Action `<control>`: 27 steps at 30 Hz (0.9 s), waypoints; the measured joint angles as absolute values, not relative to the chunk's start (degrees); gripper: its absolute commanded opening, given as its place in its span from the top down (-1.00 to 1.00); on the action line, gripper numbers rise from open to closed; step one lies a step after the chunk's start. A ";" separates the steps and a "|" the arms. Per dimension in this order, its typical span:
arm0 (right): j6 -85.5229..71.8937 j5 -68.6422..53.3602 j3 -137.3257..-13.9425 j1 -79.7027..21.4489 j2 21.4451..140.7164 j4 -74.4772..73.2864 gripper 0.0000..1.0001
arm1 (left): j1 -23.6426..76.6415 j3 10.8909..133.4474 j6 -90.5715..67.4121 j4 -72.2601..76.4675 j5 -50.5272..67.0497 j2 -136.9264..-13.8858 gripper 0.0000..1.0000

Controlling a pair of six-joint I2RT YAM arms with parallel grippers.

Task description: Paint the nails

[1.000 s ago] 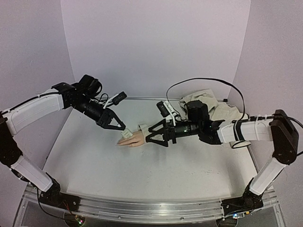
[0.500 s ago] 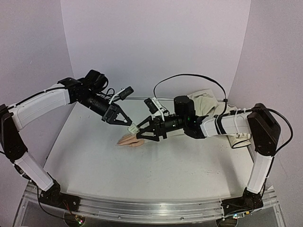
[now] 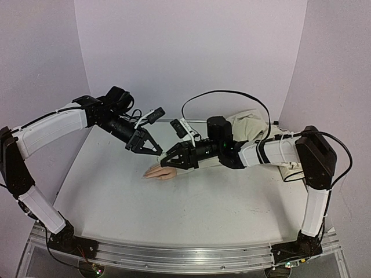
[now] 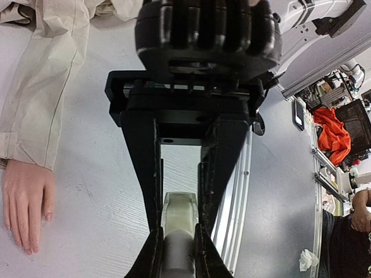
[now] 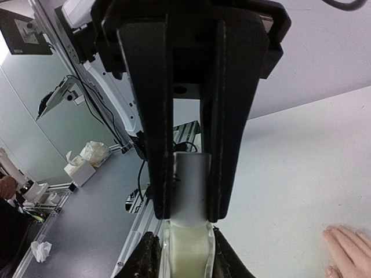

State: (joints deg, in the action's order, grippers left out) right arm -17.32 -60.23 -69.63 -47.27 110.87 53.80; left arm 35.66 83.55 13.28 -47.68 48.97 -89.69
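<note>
A small white bottle (image 3: 162, 156) hangs in the air just above the peach fake hand (image 3: 160, 172). My left gripper (image 3: 157, 152) is shut on its pale glass body (image 4: 181, 209). My right gripper (image 3: 166, 161) meets it from the right, with its fingers pressed on both sides of the white cap (image 5: 190, 184). The hand (image 4: 26, 202) lies palm down on the table, sticking out of a beige sleeve (image 4: 46, 98). Its nails (image 4: 47, 216) show as tiny pinkish tips in the left wrist view. Only the fingers of the hand (image 5: 348, 246) appear in the right wrist view.
The beige cloth (image 3: 255, 128) is bunched at the back right under my right arm. A black cable (image 3: 223, 94) arcs above that arm. The table's metal front rail (image 3: 185, 255) runs along the near edge.
My right gripper has reached left from over the sleeve to the bottle and shut on its cap. My left gripper has raised the bottle slightly above the hand.
</note>
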 measured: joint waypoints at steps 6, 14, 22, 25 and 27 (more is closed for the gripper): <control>-19.25 -59.77 -69.63 -47.24 111.50 54.57 1.00 | 35.77 83.55 13.72 -48.03 48.45 -89.65 1.00; -15.22 -43.62 -67.64 -48.69 110.54 54.28 1.00 | 35.64 84.07 7.16 -47.40 39.90 -89.80 1.00; -0.91 5.32 -65.95 -59.16 108.90 54.15 1.00 | 36.82 82.54 -20.97 -39.79 23.73 -89.25 1.00; 2.15 10.98 -67.00 -59.94 109.89 55.37 1.00 | 37.41 81.14 -26.98 -35.88 20.47 -88.40 0.81; 3.22 11.86 -67.96 -59.92 110.19 55.57 1.00 | 37.41 80.29 -29.15 -33.74 19.33 -87.53 0.43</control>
State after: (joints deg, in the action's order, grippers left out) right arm 3.22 11.86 -67.96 -59.92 110.19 55.57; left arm 37.41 80.29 -29.15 -33.74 19.33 -87.53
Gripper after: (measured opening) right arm 0.217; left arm 0.144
